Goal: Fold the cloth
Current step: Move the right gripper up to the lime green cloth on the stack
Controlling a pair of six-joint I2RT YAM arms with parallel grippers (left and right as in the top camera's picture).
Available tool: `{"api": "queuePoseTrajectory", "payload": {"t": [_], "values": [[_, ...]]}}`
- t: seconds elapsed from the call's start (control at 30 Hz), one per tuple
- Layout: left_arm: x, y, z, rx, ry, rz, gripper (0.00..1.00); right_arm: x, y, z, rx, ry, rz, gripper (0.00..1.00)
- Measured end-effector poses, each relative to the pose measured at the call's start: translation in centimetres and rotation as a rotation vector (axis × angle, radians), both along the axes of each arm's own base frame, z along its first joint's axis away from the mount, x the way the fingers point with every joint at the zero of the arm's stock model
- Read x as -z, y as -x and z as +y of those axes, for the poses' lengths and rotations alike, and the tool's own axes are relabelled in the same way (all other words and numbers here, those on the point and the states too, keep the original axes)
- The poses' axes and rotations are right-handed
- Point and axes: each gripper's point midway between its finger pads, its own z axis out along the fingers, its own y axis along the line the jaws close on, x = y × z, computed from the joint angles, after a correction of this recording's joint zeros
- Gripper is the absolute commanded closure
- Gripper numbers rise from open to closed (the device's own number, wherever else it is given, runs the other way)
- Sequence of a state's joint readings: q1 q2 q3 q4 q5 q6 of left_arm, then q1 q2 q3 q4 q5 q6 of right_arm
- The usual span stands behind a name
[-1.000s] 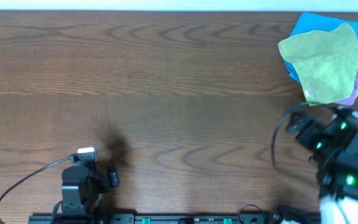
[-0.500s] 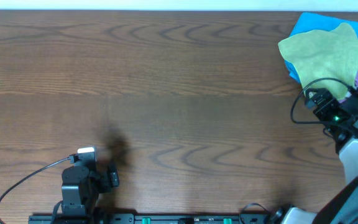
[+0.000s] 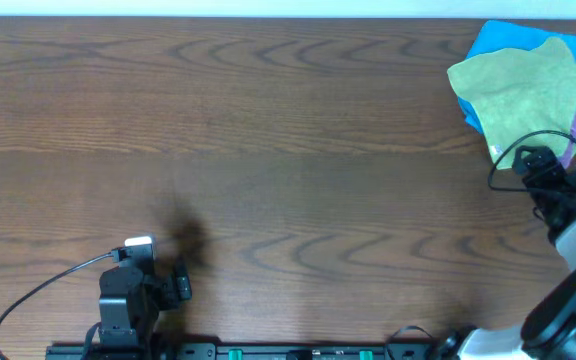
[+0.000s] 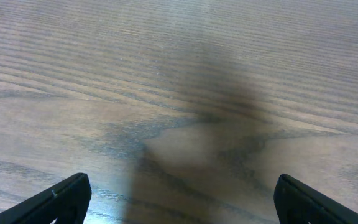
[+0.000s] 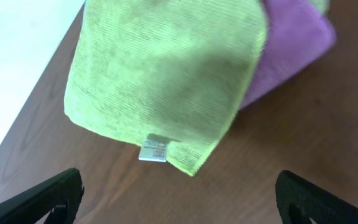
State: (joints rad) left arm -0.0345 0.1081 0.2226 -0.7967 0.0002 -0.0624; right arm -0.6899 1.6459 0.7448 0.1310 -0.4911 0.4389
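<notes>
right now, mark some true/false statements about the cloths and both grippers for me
1. The cloth lies partly on a purple cloth. True.
2. The right gripper is shut on the cloth. False: it is open and empty, short of the white tag.
3. The left gripper is open over the bare table. True.
4. The cloth lies mid-table. False: it is at the table's far right corner.
</notes>
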Motion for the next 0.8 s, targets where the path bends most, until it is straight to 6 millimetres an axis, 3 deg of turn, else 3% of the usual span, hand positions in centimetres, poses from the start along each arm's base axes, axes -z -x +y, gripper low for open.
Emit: {"api": "queuePoseTrajectory", "payload": {"t": [0.23,0.8], "values": [[0.0,0.0,0.0,0.000,0.000,0.000,0.05,2.1,-0.7,1.0,-0.061,-0.060,-0.012,0.01],[0.0,0.0,0.0,0.000,0.000,0.000,0.05,1.3,-1.9,-0.3,-0.083,0.052,-0.075,0.01]]}}
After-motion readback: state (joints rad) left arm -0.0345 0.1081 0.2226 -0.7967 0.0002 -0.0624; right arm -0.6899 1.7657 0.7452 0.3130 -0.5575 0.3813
